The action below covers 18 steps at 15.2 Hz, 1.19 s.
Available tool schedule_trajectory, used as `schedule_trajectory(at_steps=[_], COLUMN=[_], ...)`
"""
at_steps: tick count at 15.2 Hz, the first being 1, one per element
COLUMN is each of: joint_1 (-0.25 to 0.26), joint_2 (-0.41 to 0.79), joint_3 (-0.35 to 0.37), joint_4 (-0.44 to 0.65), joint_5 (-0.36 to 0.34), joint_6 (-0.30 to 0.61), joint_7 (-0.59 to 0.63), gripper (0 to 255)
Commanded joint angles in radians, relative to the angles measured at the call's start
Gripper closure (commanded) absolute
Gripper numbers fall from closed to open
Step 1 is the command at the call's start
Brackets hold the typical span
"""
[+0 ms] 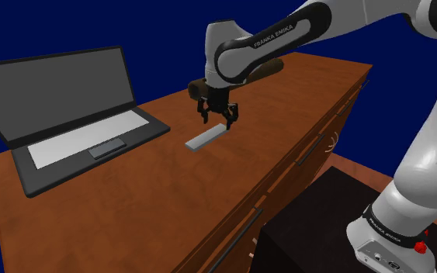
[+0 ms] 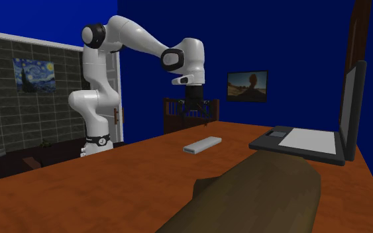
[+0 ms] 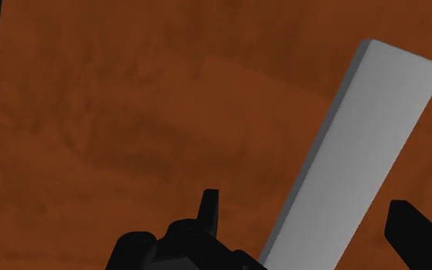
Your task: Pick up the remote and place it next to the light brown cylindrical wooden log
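The remote (image 1: 207, 137) is a plain grey flat bar lying on the brown table (image 1: 170, 186), near its middle. My black gripper (image 1: 218, 121) hangs open just above the remote's end farther from the laptop, not touching it. In the wrist view the remote (image 3: 360, 153) runs lengthwise out from between my two fingertips (image 3: 209, 207), which stand wide apart; the gripper (image 3: 306, 221) holds nothing. From the second exterior view the remote (image 2: 202, 143) lies under the gripper (image 2: 193, 107). The brown log (image 2: 258, 195) lies in that view's foreground. In the shoulder view the log (image 1: 269, 70) is partly hidden behind the arm.
An open grey laptop (image 1: 77, 132) sits at the shoulder view's left, also seen as the laptop (image 2: 311, 140) in the second exterior view. Drawer fronts (image 1: 302, 155) run along the table's side nearest the black stand (image 1: 317, 233). A dark wooden railing (image 2: 178, 112) stands behind the table.
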Motion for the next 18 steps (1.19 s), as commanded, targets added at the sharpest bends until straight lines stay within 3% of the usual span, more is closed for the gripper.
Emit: schedule_trajectory(at_steps=[1,4,11,18], joint_1=[0.020,0.051,0.063,0.063], joint_2=[0.088,0.185,0.237,0.237], joint_3=[-0.012,-0.037,-0.052,-0.052], joint_4=[0.070,0.160,0.125,0.125], joint_5=[-0.047,-0.090,-0.121,-0.121], joint_6=[0.004,0.000,0.082,0.082], joint_7=[0.089,0.173,0.192,0.192], gripper=[0,0,0,0])
